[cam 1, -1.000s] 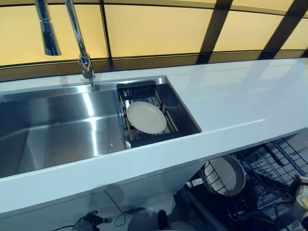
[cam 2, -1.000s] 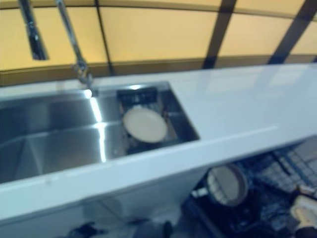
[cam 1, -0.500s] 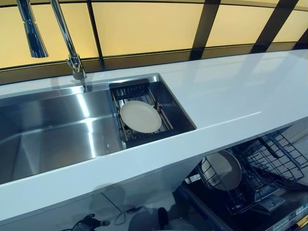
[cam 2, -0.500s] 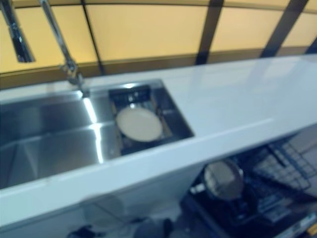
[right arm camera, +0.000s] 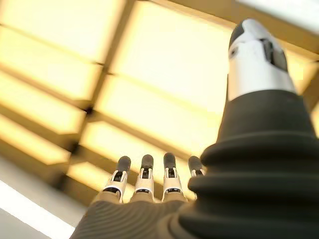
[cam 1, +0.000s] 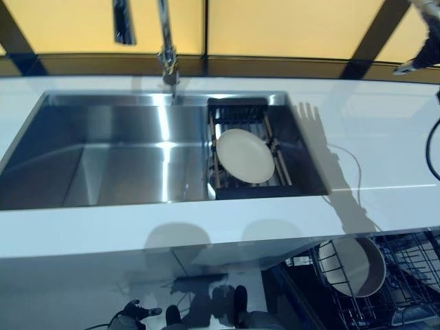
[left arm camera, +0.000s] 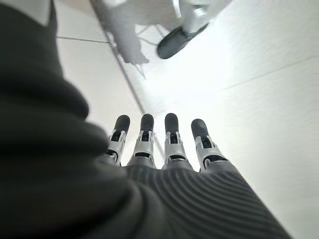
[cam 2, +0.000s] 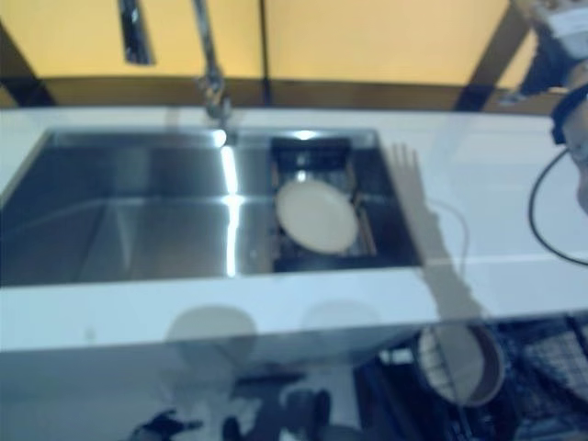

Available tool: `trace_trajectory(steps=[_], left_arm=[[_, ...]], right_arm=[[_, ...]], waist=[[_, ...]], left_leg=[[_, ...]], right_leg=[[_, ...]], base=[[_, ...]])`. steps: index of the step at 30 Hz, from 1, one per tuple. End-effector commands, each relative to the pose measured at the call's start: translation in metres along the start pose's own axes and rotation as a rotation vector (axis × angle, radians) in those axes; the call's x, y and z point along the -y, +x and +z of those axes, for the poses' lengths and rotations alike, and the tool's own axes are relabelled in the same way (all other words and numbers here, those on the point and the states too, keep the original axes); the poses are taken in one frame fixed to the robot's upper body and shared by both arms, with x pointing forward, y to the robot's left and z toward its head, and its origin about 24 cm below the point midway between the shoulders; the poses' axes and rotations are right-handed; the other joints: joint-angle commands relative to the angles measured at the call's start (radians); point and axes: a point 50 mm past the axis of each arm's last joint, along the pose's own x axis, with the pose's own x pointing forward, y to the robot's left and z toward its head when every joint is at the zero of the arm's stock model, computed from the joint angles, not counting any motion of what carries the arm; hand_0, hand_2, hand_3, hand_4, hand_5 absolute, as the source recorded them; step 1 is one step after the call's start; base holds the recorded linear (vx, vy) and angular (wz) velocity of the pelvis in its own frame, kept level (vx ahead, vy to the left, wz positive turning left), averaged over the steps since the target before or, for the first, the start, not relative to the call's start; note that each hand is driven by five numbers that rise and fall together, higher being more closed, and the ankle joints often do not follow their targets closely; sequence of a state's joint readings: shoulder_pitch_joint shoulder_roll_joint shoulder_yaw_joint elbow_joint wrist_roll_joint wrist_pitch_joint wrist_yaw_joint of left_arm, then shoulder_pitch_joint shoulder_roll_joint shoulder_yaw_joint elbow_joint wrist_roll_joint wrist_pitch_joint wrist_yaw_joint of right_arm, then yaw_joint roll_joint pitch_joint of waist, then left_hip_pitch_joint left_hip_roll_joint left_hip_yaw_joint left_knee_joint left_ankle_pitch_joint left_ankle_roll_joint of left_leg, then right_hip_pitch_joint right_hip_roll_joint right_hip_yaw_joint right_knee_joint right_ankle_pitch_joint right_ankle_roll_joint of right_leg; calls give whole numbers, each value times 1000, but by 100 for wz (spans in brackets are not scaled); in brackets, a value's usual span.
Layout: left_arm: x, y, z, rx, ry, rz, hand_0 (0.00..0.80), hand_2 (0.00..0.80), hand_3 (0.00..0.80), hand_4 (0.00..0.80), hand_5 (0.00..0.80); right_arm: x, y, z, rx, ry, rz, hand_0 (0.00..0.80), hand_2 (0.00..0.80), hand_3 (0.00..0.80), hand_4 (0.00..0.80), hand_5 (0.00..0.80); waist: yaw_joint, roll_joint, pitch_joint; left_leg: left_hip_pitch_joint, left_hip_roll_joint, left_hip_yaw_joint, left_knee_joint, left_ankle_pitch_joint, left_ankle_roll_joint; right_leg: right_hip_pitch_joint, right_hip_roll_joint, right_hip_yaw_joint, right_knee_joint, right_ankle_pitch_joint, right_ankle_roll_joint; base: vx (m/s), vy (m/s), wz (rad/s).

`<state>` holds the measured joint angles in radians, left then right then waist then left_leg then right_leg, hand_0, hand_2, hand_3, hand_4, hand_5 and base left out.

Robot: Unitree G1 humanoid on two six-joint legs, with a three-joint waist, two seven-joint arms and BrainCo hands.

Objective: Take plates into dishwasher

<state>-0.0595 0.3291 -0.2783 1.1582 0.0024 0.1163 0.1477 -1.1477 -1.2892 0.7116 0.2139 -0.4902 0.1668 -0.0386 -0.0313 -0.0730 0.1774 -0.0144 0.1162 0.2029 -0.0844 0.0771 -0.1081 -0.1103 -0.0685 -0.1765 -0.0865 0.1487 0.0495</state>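
steel sink (cam 1: 103,158) on the left, its wide basin bare, tap (cam 1: 165,41) rising behind it. in the sink's right end a dark wire rack (cam 1: 244,155) carrying one cream plate (cam 1: 245,156), propped at a tilt on the rack's bars. right of that, the white surface (cam 1: 385,144) running on past the sink. below the surface's front edge, at lower right, the dishwasher rack (cam 1: 405,282) pulled out, with a second plate (cam 1: 354,267) standing tilted on edge among its wires.

behind the surface, yellow panels (cam 1: 289,27) split by dark bars. white floor (left arm camera: 249,74) showing in the left wrist view.

left hand (left arm camera: 164,149) hanging low, well below the surface and far from both plates; fingers (left arm camera: 172,137) straight and side by side, relaxed, grasping nothing, only floor beyond the tips. right hand (right arm camera: 149,186) raised high at the upper right, well apart from the plate in the sink and from the one in the dishwasher rack; fingers (right arm camera: 145,177) straight and released, thumb (right arm camera: 256,55) held apart, nothing between them, only the yellow panels past the tips. nothing standing between either hand's fingers and the plate on the wire rack except open air and the surface's edge.
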Motion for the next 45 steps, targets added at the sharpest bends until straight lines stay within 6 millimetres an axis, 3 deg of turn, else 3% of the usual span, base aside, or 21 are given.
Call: trace_trajectory(steps=[1, 9, 20, 45], left_arm=[[-24, 3, 25, 69, -22, 66, 0, 0, 0, 0, 0], [-26, 2, 34, 121, -59, 76, 0, 0, 0, 0, 0], [-30, 1, 36, 169, -60, 73, 0, 0, 0, 0, 0], [-28, 0, 45, 195, -49, 63, 0, 0, 0, 0, 0]], right_arm=[[41, 14, 15, 57, -47, -117, 0, 0, 0, 0, 0], [26, 21, 43, 148, -64, -37, 0, 0, 0, 0, 0], [2, 13, 54, 194, -44, 41, 0, 0, 0, 0, 0], [-2, 14, 82, 271, -49, 88, 0, 0, 0, 0, 0]], waist=[[34, -26, 72], [71, -12, 134], [83, 7, 179], [95, 9, 203]], left_leg=[[-35, -20, -23, -3, -19, 10], [-85, -30, -48, -3, -1, 8], [-103, -43, -55, -3, 1, 10], [-102, -44, -51, -3, -1, 10]], right_leg=[[35, -31, -22, -1, -50, 92], [16, -37, -63, -1, -50, 85], [8, -46, -79, -1, -50, 87], [9, -44, -74, -1, -53, 88]], base=[[-67, 9, 24], [-54, 14, 17], [-13, 6, 5], [0, 0, 0]])
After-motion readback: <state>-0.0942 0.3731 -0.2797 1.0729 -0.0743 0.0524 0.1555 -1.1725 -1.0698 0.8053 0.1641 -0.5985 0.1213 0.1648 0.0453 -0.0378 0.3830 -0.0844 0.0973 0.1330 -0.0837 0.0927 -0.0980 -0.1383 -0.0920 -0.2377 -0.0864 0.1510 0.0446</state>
